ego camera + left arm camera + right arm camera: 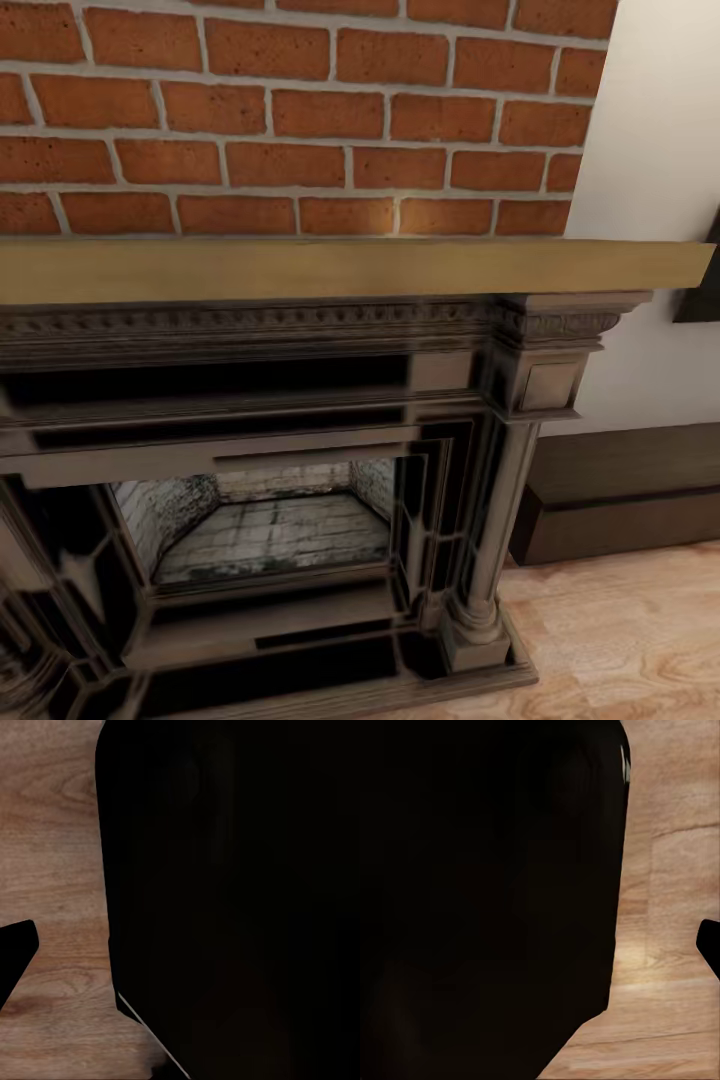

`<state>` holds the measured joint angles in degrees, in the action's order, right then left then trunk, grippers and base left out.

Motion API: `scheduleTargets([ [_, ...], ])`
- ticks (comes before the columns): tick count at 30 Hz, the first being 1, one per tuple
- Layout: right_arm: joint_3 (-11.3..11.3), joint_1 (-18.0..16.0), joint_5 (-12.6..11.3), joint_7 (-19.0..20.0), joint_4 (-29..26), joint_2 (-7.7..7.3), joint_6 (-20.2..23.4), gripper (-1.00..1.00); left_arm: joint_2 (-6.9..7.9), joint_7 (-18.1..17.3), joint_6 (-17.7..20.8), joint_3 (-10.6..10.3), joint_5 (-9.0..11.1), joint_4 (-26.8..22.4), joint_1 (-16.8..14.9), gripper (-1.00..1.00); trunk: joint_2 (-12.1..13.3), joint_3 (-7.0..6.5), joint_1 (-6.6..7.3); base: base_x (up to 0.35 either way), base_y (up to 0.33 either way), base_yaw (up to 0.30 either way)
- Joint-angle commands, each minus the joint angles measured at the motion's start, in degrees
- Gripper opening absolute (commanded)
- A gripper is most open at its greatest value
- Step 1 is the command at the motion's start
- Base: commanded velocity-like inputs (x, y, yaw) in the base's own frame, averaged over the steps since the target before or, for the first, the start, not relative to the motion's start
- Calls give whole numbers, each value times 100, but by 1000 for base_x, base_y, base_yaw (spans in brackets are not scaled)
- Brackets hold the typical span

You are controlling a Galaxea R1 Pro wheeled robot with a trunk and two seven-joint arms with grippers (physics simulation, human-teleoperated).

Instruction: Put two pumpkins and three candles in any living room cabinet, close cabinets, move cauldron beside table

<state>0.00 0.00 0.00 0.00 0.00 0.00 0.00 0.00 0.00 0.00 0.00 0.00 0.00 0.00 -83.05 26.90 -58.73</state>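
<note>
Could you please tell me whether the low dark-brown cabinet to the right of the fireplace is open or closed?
Closed, as far as it shows: the cabinet presents a flush dark front beside the fireplace, with no drawer pulled out or pale interior visible.

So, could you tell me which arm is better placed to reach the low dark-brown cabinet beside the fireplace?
Probably the right: in the head view the cabinet lies right of the fireplace, against the white wall. Both wrist views show wooden floor, so neither arm is extended.
</note>
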Motion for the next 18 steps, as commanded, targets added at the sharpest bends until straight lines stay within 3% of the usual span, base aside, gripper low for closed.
scheduleTargets([
  [1,-18,-34,33,9,11,33,33,100,33,-33,2,33,33,-33,26,100,-3,3,0,0,-20,0],
  [5,-17,-53,45,9,-1,40,84,100,55,-49,42,41,46,-143,26,100,-3,3,0,-22,-98,0],
  [12,-18,-53,32,2,-3,100,-13,100,-30,-36,45,36,36,-208,26,100,-3,3,0,-82,-242,0],
  [18,-17,-53,43,-39,8,121,-23,100,-35,-35,-46,35,35,-211,26,100,-3,3,0,-18,-62,0],
])
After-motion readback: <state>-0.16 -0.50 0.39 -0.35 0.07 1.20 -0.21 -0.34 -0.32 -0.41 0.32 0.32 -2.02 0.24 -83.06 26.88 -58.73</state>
